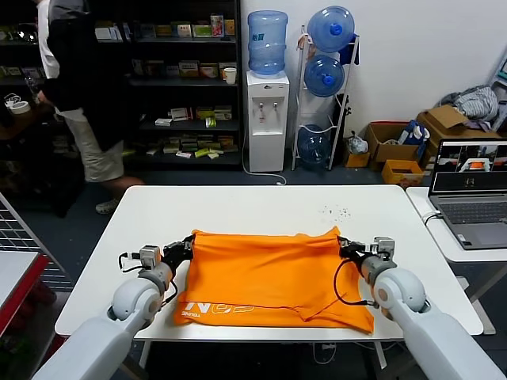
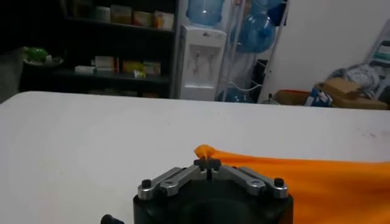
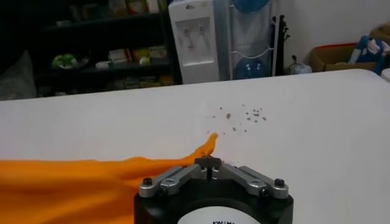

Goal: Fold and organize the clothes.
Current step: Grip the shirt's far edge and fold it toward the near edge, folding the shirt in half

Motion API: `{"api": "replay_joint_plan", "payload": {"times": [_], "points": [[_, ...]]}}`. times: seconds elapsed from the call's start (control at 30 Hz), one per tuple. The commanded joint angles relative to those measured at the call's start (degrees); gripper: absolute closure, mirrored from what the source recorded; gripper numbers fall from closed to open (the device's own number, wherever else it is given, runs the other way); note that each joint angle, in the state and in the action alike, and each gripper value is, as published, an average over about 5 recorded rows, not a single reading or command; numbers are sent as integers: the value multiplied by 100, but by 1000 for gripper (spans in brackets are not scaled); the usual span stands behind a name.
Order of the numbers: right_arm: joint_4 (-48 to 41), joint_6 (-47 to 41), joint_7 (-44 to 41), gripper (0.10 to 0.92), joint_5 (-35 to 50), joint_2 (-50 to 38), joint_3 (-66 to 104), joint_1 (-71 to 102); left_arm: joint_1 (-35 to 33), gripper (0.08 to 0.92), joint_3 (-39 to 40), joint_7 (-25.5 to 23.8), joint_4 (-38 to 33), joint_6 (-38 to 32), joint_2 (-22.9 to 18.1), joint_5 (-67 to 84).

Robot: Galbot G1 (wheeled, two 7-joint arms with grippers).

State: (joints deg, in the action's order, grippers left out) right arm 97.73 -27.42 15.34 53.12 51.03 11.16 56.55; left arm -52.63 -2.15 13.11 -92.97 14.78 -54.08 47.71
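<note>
The bright orange T-shirt (image 1: pixel 273 277) lies folded over on the white table (image 1: pixel 253 207), with pale lettering at its near left edge. My left gripper (image 1: pixel 188 244) is shut on the shirt's far left corner (image 2: pixel 204 151). My right gripper (image 1: pixel 345 245) is shut on the far right corner (image 3: pixel 209 143). In both wrist views the fingertips meet with a tuft of orange fabric sticking out between them, low over the table. The fabric stretches between the two grippers along the far edge.
Dark specks (image 1: pixel 337 212) lie on the table beyond the shirt. A second table with an open laptop (image 1: pixel 469 194) stands at the right. A person (image 1: pixel 79 95) stands by the shelves at the back left. A water dispenser (image 1: pixel 267 103) and cardboard boxes (image 1: pixel 396 146) are behind.
</note>
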Motion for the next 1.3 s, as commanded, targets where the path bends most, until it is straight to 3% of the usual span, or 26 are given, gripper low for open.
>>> {"api": "replay_joint_plan", "payload": {"times": [0.03, 0.4, 1.3], "points": [[1138, -102, 229, 901, 161, -424, 326, 928, -896, 910, -139, 336, -1164, 28, 183, -99], [1570, -269, 418, 901, 232, -496, 570, 1532, -1501, 910, -238, 464, -1426, -36, 219, -325], [1589, -285, 428, 901, 173, -432, 603, 1788, -1849, 910, -333, 723, -1593, -95, 251, -590]]}}
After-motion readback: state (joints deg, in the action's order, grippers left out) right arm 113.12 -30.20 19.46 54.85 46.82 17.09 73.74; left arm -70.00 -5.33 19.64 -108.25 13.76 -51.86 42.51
